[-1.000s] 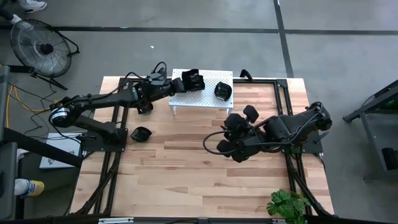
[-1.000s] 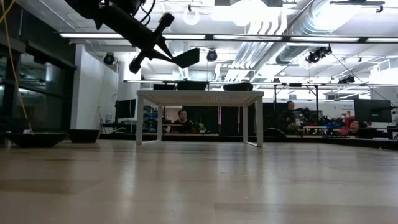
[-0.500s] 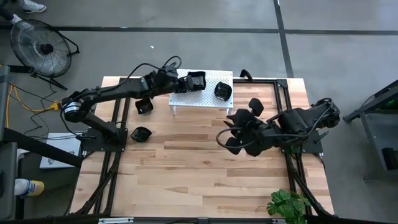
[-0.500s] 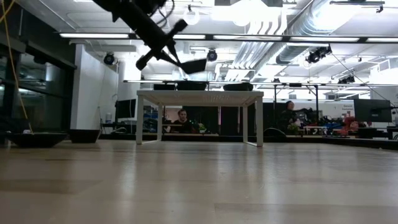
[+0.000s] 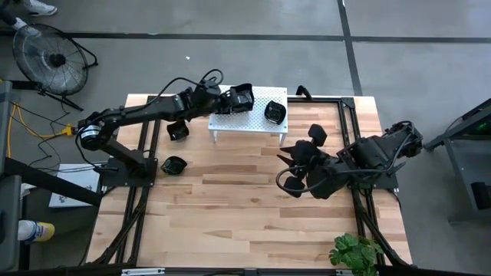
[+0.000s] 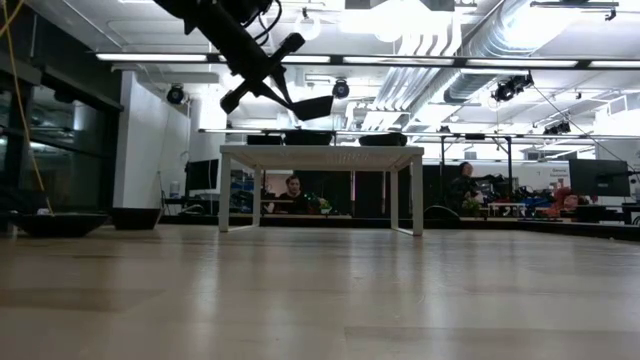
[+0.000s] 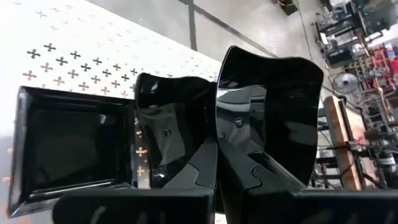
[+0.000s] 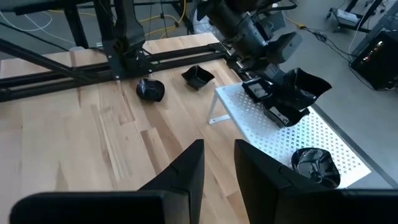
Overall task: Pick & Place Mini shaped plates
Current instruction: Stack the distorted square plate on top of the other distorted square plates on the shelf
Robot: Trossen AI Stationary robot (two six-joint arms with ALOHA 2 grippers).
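My left gripper [image 5: 228, 100] is over the left end of the white perforated stand [image 5: 257, 123], shut on a wavy-rimmed black mini plate [image 7: 273, 106]. In the low view this plate [image 6: 310, 105] hangs clear above the stand top. Below it a square plate [image 7: 68, 146] and another black plate [image 7: 171, 118] lie on the stand. A third plate [image 5: 275, 113] sits at the stand's right end. Two plates [image 5: 178, 130] [image 5: 175, 164] rest on the wood at the left. My right gripper [image 8: 219, 168] hovers open and empty over the table's right half. My left gripper pinches the wavy plate by its wall near the rim [image 7: 239, 140] between its two shut fingers. The fingers come in from the table's left, slanting down. The plate sticks out beyond the fingertips, tilted on edge and lifted clear of the stand and the plates on it.
Black frame rails [image 5: 349, 103] run along both table sides. A green plant [image 5: 354, 251] stands at the near right corner. Bare wood [image 5: 230, 207] stretches across the middle and near part of the table.
My left gripper has carried the wavy plate toward the table's right, farther over the stand, and has tipped; it is still moving slowly. My right gripper has risen, drawn back toward the table's right edge and rolled, still open and empty.
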